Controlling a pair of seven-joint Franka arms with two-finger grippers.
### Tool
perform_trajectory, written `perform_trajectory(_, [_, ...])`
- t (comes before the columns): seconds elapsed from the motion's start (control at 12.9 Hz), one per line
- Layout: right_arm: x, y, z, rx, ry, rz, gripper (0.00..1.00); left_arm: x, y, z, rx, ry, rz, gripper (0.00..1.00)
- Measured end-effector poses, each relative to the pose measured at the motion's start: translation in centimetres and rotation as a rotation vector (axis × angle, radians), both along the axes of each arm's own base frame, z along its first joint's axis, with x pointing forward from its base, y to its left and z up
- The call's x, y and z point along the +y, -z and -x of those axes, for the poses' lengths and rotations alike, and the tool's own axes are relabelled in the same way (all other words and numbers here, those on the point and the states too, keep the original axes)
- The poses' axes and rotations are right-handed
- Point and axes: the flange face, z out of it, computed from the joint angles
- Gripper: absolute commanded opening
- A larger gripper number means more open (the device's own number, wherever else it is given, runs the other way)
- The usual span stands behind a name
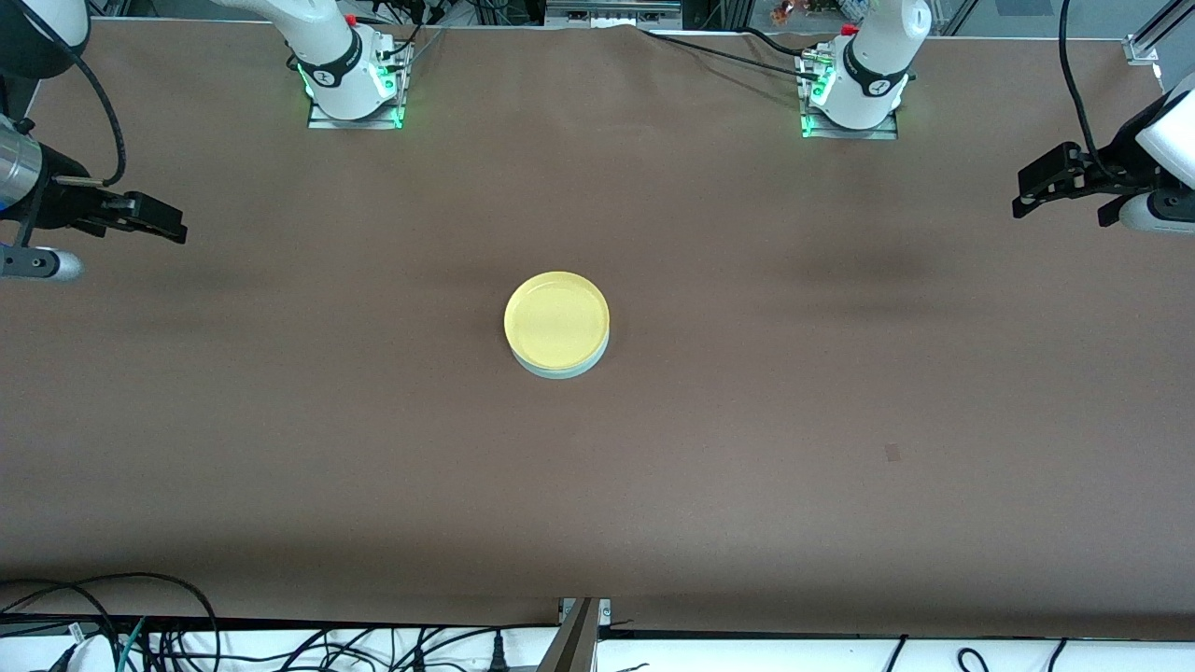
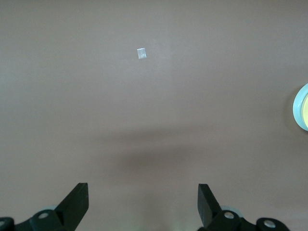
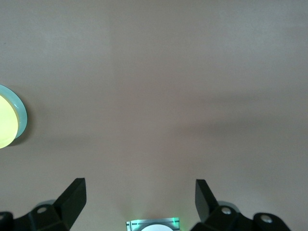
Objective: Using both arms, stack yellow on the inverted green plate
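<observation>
The yellow plate rests upright on the pale green plate at the middle of the table; only a thin crescent of the green plate's rim shows beneath it. My left gripper hangs open and empty above the left arm's end of the table, well apart from the stack. Above the right arm's end, my right gripper is open and empty too. Each wrist view catches the stack at its edge: yellow plate with green rim past the left gripper, yellow plate with green rim past the right gripper.
The arm bases stand along the table edge farthest from the front camera. A small patch of tape lies on the brown table cover nearer the front camera, toward the left arm's end. Cables run below the near edge.
</observation>
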Motion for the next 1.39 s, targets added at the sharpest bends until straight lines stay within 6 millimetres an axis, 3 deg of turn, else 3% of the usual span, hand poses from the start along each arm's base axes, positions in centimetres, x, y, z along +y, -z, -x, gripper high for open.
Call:
perform_trajectory(0.77, [-1.8,1.0,0.1,0.015,-0.001,-0.044,1.00,-0.2,0.0,0.0,0.000,0.005,0.000,1.00])
perform_trajectory(0.93, [-2.2,0.8,1.1,-0.020,-0.002,-0.041,1.00,-0.4,0.3,-0.2,0.006,0.009,0.001,1.00])
perform_trajectory(1.24, [-0.4,-0.5,3.8,-0.042,0.064,-0.014,1.00,-1.0,1.0,-0.5,0.018,0.021,0.002,1.00])
perform_trajectory(1.39, [-1.4,-0.6,3.9,-0.048,0.080,-0.014,1.00,-1.0,0.8,-0.5,0.013,0.020,0.002,1.00])
